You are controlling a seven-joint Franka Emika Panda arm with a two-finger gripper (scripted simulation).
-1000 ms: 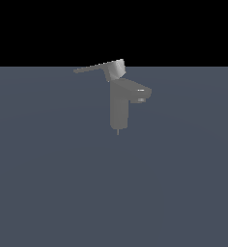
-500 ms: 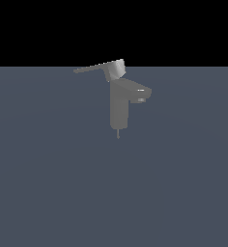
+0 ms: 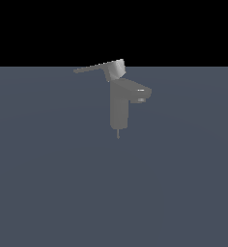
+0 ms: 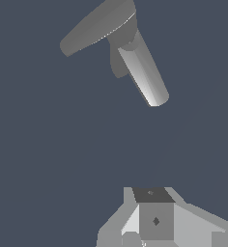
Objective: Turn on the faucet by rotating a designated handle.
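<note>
Gripper (image 4: 157, 226) low in wrist frame — cannot tell if open, holds nothing | faucet (image 3: 120, 108) hard metal | push thin handle (image 3: 92, 68) at far tip

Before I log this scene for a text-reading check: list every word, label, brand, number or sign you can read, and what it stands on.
None: no text can be read in either view.
The faucet is plain grey, unmarked.
The handle is bare.
The gripper shows only a small dark diamond mark, not a letter or number.
</note>
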